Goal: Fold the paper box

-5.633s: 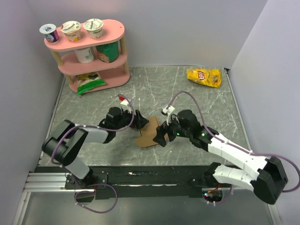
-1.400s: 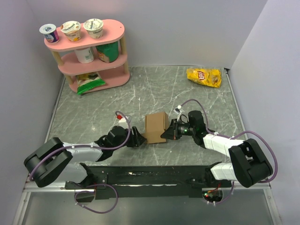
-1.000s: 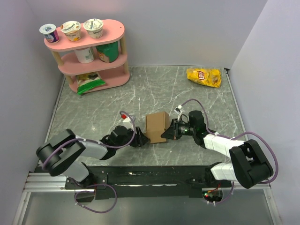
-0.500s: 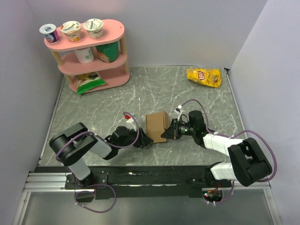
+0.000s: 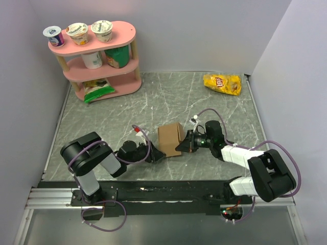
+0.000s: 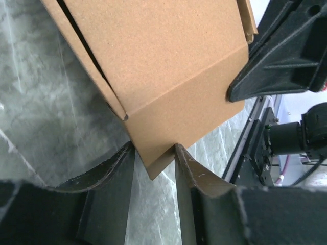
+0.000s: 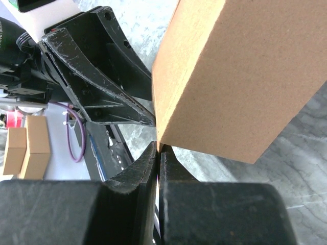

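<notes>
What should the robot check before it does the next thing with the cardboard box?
1. Box shape made: ok. The box stands up square.
2. Left gripper holding on: no. A box corner sits between its open fingers.
3. Right gripper holding on: cannot tell. Its fingers are together right at a bottom corner of the box.
4. Flaps all tucked: cannot tell. One side shows a dark slit.
5. Chip bag out of the way: ok. It lies far at the back.
</notes>
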